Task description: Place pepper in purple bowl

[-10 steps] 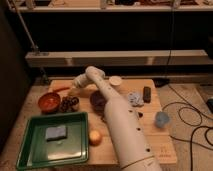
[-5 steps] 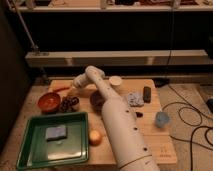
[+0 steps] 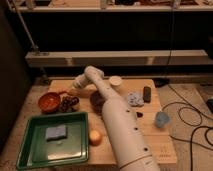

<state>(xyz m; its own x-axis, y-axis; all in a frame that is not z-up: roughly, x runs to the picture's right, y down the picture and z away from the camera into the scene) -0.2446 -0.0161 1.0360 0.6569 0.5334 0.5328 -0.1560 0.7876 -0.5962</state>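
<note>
Camera view: fingers point(image 3: 71, 92) closed over wooden table point(image 3: 157, 145), far-left.

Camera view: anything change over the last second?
The end effector, low at the table's far left by the pepper, has closed; whether it actually grips the pepper is unclear. The arm barely shifted. Purple bowl, orange bowl, green tray and orange fruit stayed put.

View: one camera, high above and behind the gripper point(image 3: 71, 91), looking down.
Nearness: arm point(image 3: 120, 125) close, gripper far.
</note>
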